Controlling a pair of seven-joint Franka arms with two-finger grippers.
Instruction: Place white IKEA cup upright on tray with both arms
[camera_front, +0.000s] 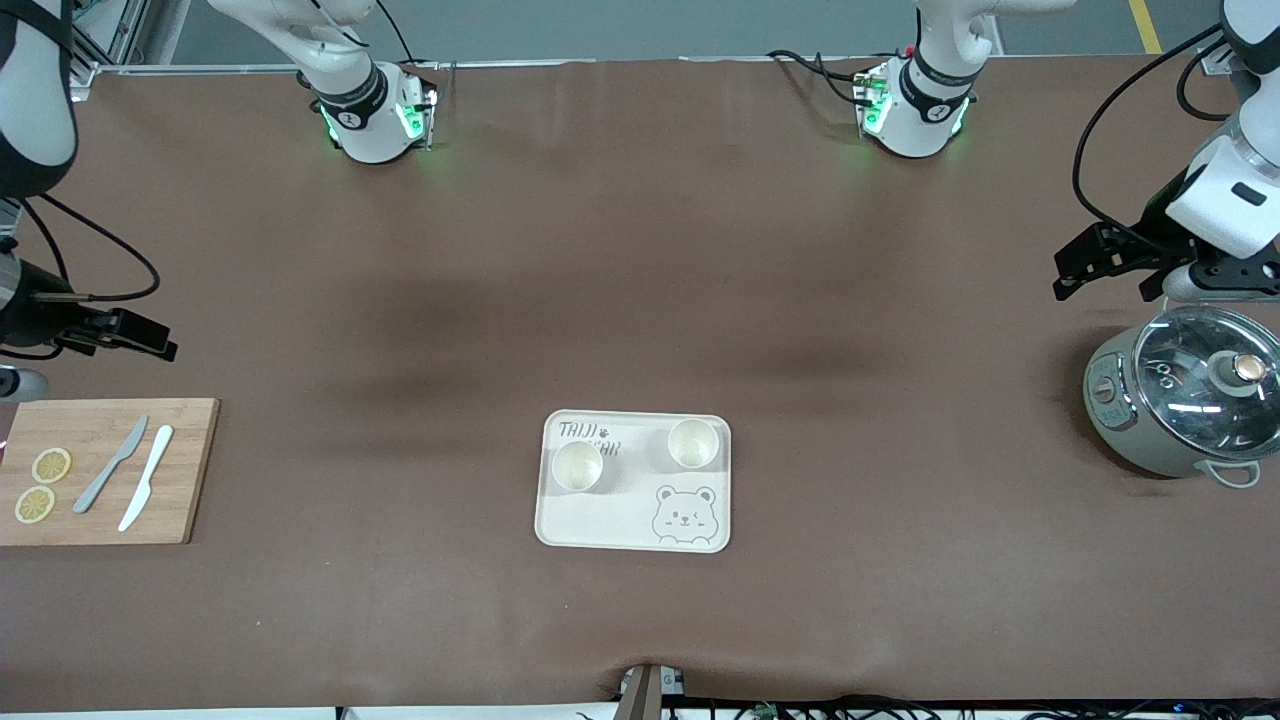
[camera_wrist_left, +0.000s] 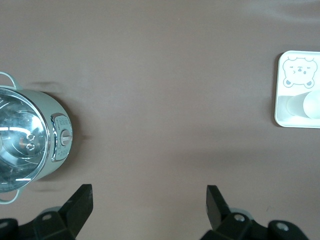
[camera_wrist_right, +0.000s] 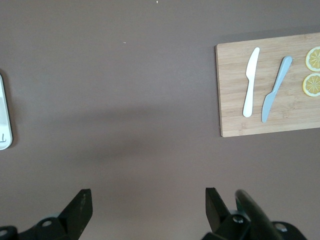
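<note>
Cream rectangular tray (camera_front: 634, 515) with rounded corners, grey bear face and "TAIJI BEAR" lettering, lies flat midway along the counter's front-camera edge; two white cups (camera_front: 578, 466) (camera_front: 693, 444) stand upright on it, apart

Robot lab: two bench-mounted arms (camera_front: 360, 100), brown-covered table (camera_front: 640, 300), cables, staged kitchenware, concrete floor.
</note>
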